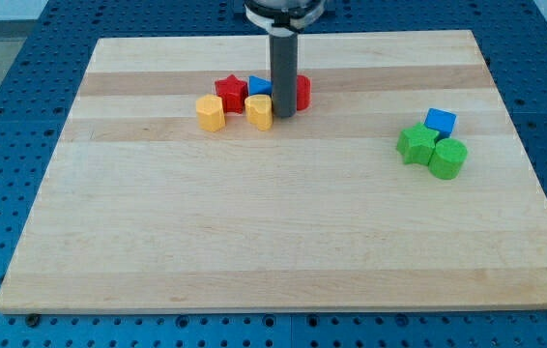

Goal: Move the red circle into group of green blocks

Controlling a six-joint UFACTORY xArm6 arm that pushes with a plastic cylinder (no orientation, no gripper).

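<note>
The red circle [302, 92] lies near the view's top middle, mostly hidden behind my rod. My tip [283, 117] rests on the board just left and in front of it, right beside a yellow block [259, 111]. The green group sits at the view's right: a green star-shaped block [415, 143] and a green round block [448, 158], touching each other. A blue cube [440, 122] touches them at their top side.
A red star [231, 93], a blue block [259, 86] and a second yellow block [211, 112] cluster left of my tip. The wooden board [273, 242] lies on a blue perforated table.
</note>
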